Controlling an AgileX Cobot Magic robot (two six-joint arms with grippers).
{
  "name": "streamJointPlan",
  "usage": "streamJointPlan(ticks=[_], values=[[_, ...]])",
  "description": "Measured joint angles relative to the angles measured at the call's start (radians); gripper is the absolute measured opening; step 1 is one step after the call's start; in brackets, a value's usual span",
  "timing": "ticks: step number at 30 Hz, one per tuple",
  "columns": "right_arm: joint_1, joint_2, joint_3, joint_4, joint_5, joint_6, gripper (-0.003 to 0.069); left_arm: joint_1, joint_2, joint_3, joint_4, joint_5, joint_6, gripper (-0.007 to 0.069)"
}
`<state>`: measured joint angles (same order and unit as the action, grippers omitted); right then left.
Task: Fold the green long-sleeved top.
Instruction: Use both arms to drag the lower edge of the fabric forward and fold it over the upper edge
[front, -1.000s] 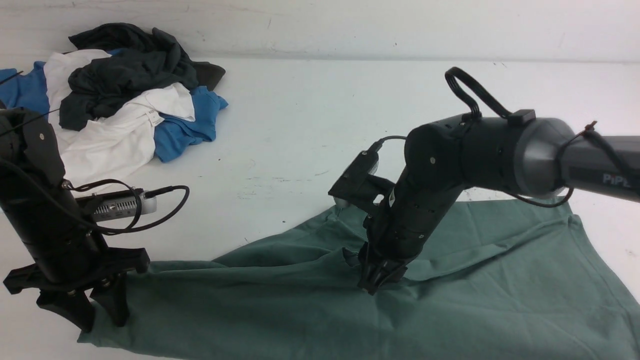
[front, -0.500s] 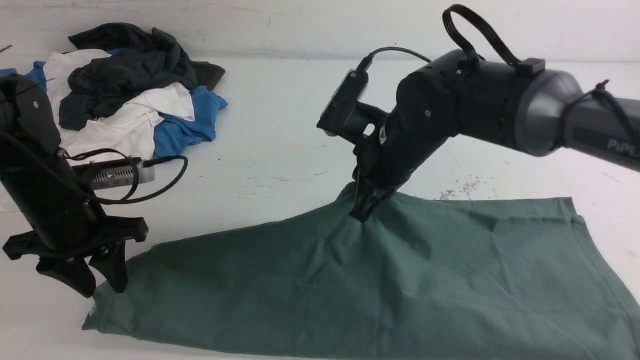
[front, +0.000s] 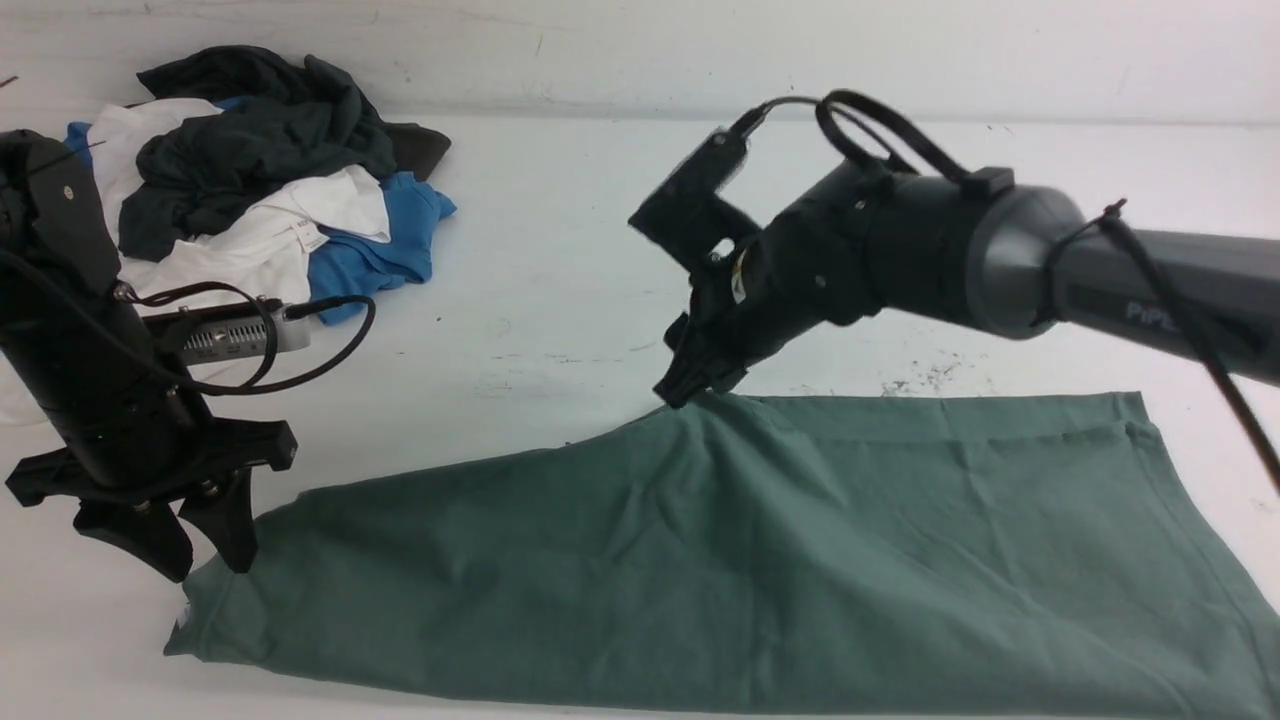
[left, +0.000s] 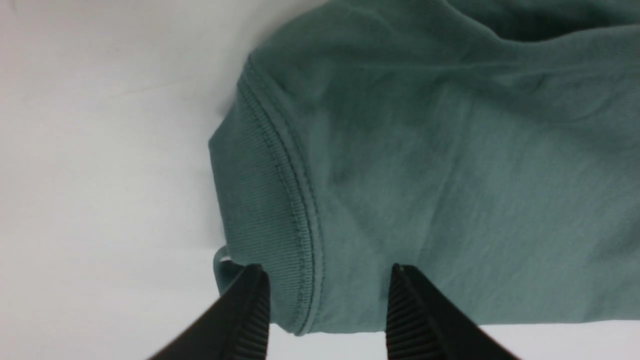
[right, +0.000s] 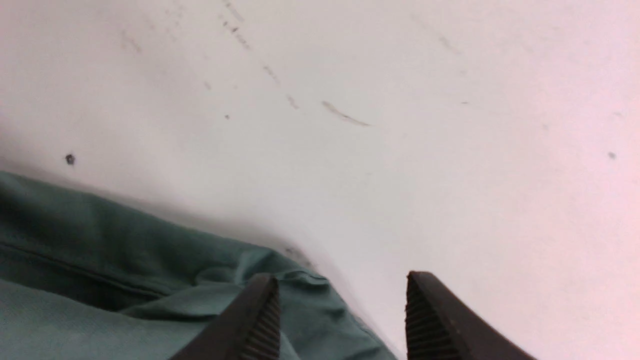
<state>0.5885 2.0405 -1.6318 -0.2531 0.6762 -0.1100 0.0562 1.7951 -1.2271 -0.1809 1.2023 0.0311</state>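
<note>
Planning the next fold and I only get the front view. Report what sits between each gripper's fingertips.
Observer: The right gripper is open. Only the edge of the green long-sleeved top reaches into its gap, and the rest is bare table.
Operator: Now the left.
Observer: The left gripper is open too, straddling a ribbed band at the top's edge.
Operator: Say whether it is clamped.
Observer: It is not. The cloth lies flat between the spread fingers.
</note>
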Motion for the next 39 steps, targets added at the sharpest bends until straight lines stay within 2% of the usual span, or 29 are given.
streamJointPlan(ticks=[3,4,5,6,7,9,11,13,14,15,18,22,25,28,30,34,39], values=[[0.0,-0.084,-0.055,-0.069,0.232,0.069,0.0339,0.0,0.0,0.0,0.0,0.0,0.0,0.0303],[0.0,-0.089,-0.059,-0.074,0.232,0.072,0.0335,0.0,0.0,0.0,0.0,0.0,0.0,0.0303],[-0.005,-0.113,-0.074,-0.091,0.321,0.077,0.0311,0.0,0.0,0.0,0.0,0.0,0.0,0.0303],[-0.023,-0.147,-0.09,-0.107,0.449,0.08,0.0248,0.0,0.0,0.0,0.0,0.0,0.0,0.0303],[-0.04,-0.161,-0.091,-0.108,0.493,0.081,0.0209,0.0,0.0,0.0,0.0,0.0,0.0,0.0303],[-0.109,-0.197,-0.076,-0.078,0.528,0.093,0.0097,0.0,0.0,-0.001,0.0,0.001,0.0,0.0303],[-0.222,-0.233,-0.029,0.006,0.543,0.103,0.002,0.0,0.0,-0.001,0.0,0.001,0.0,0.0303],[-0.328,-0.242,0.009,0.079,0.547,0.103,-0.0001,0.0,0.0,-0.001,0.001,0.001,0.0,0.0303],[-0.34,-0.242,0.02,0.086,0.548,0.103,-0.0002,0.0,0.0,-0.001,0.001,0.001,0.0,0.0303],[-0.41,-0.241,0.051,0.129,0.55,0.103,-0.0008,0.0,0.0,-0.001,0.0,0.001,0.0,0.0303],[-0.568,-0.211,0.115,0.231,0.535,0.095,-0.001,0.0,0.0,-0.001,-0.007,0.001,0.0,0.0303],[-0.674,-0.14,0.127,0.364,0.462,0.009,0.0015,0.0,0.0,-0.001,-0.021,0.001,0.0,0.0303],[-0.689,-0.103,0.127,0.397,0.424,-0.042,0.0043,0.0,0.0,-0.001,-0.021,0.001,0.0,0.0303],[-0.69,-0.044,0.128,0.395,0.35,-0.104,0.012,0.0,0.0,-0.001,-0.021,0.001,0.0,0.0303],[-0.69,-0.033,0.128,0.389,0.333,-0.11,0.0144,0.0,0.0,-0.001,-0.021,0.001,0.0,0.0303],[-0.69,-0.002,0.128,0.343,0.31,-0.116,0.0241,0.0,0.0,-0.001,-0.021,0.001,0.0,0.0303],[-0.69,0.03,0.128,0.325,0.312,-0.118,0.0273,0.0,0.0,-0.001,-0.021,0.001,0.0,0.0303]])
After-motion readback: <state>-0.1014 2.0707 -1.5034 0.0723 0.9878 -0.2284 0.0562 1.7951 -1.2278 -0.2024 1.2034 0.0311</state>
